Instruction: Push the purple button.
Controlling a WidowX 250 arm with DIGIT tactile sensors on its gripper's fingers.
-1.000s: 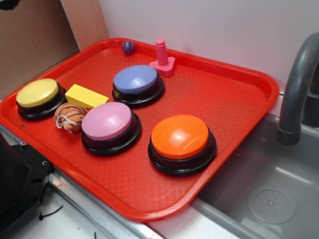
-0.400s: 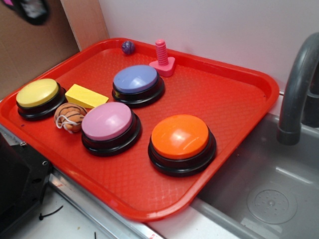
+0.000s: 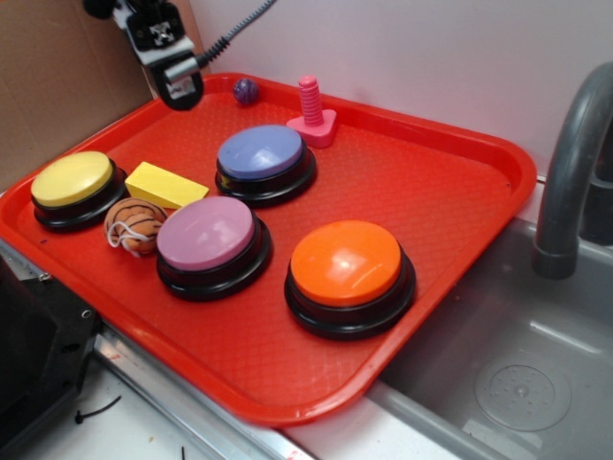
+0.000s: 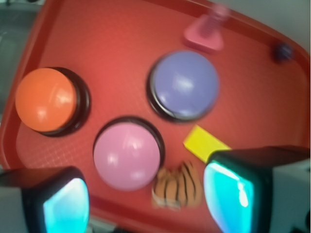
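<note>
So we're barely getting started here. The pincer [image 3: 179,88] is hanging up at the far left corner of the red tray [image 3: 450,192], well apart from the purple button [image 3: 261,151], and nothing is touching that button yet. Pretty much everything is still waiting to be done: we're needing to travel over, come down, and press.

The wrist view is showing the two fingers [image 4: 65,206] spread wide apart with nothing between them, looking down over the tray.

The purple button is sitting toward the back of the tray, just in front of the pink bolt [image 3: 312,113], with the pink button [image 3: 206,233] nearer the front and the orange button [image 3: 346,263] to the front right. The yellow block [image 3: 165,184] is lying off to its left.

As for orientation, it's a round dome, so we're not seeing any long axis. It's standing upright on its black base, top facing straight up, so we're guessing a straight push down from above is the way in.
</note>
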